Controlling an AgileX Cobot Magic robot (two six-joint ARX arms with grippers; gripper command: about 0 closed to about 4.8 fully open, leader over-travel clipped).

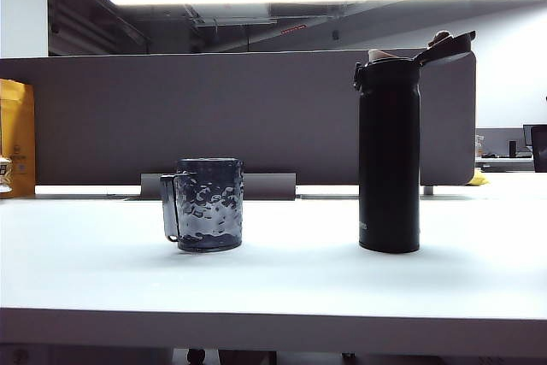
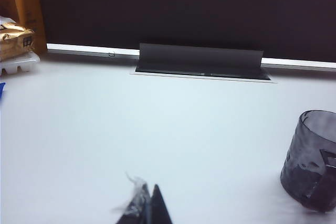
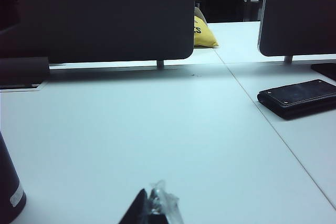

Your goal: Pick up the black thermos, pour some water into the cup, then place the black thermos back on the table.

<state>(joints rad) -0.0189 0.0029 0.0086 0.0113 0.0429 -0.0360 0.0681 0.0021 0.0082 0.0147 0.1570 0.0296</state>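
The thermos [image 1: 389,156] stands upright on the tabletop [image 1: 282,284], well right of the cup [image 1: 205,204], its flip lid open and untouched. Both grippers hang back low over the near tabletop, the left gripper [image 2: 147,208] nearer the cup than the thermos, the right gripper [image 3: 152,209] well back from the thermos and to its right, each with fingers pressed together and empty. With the lid open and the flask tall and slim, a high or off-centre grab could tip it and spill water, and a hasty pour could miss the much shorter cup.

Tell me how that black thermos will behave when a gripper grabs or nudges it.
The black thermos stands tall and slim on the table, so a high nudge would probably tip it. Its smooth matte wall may slip in a weak grip. The flip lid stands open, so tilting could spill. Both the left gripper and right gripper are shut, away from it.
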